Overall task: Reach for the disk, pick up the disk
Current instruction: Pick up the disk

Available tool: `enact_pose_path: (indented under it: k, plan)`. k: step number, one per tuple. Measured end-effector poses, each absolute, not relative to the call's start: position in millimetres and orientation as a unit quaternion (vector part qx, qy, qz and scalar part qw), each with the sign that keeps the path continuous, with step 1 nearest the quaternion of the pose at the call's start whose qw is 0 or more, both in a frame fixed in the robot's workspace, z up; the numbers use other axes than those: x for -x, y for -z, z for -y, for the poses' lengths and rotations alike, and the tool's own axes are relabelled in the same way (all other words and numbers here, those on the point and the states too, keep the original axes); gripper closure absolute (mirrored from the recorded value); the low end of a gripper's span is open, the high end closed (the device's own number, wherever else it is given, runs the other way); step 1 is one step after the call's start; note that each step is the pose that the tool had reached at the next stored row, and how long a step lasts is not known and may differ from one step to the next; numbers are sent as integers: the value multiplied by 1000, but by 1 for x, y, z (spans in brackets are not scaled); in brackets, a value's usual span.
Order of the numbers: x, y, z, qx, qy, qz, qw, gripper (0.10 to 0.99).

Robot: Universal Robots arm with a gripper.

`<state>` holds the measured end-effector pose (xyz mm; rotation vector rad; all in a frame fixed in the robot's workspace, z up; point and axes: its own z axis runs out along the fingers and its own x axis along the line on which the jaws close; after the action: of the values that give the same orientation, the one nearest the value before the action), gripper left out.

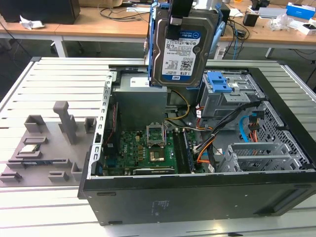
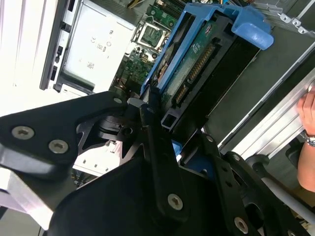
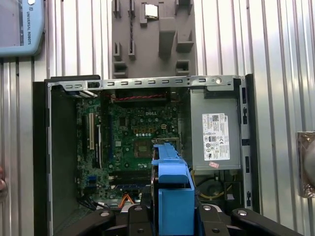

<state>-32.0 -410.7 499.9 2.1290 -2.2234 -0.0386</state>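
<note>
Silver blue-railed disk (image 1: 181, 47) hangs upright, label showing.

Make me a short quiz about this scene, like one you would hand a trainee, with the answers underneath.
1. True or false: the disk lies flat inside the computer case.
2. What is the gripper doing? A) hanging open above the grey fixture block, B) shut on the disk, C) pressing the motherboard.
3. In the exterior view, on which side of the case does the grey fixture block sit?

Key
1. False: the disk is held upright in the air above the open case.
2. B: in the second wrist view the black fingers clamp the disk's blue-railed edge.
3. The exterior view's left, on the slatted metal table.
</note>
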Motion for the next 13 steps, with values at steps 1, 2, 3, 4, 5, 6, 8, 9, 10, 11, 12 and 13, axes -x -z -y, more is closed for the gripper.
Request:
enact_pose_path:
  k: [1,2,3,4,5,6,8,9,10,11,12,13]
  plan:
    - [32,-500,411,-691,13,722,32,722]
    - [32,-500,411,-691,13,722,31,722]
    - [32,-500,411,-691,13,722,32,722]
    - [32,-500,412,-691,13,722,32,722]
    - [32,-500,412,-691,13,722,32,722]
    - [32,-500,412,-691,13,722,31,722]
    - [32,-500,413,-691,13,722,31,722]
    - [32,-500,414,-691,13,722,32,722]
    - [32,-500,414,-691,13,722,32,722]
    - [32,-500,415,-691,13,722,32,722]
    - [32,-500,415,-691,13,722,31,722]
    - [32,-500,416,-691,13,722,32,722]
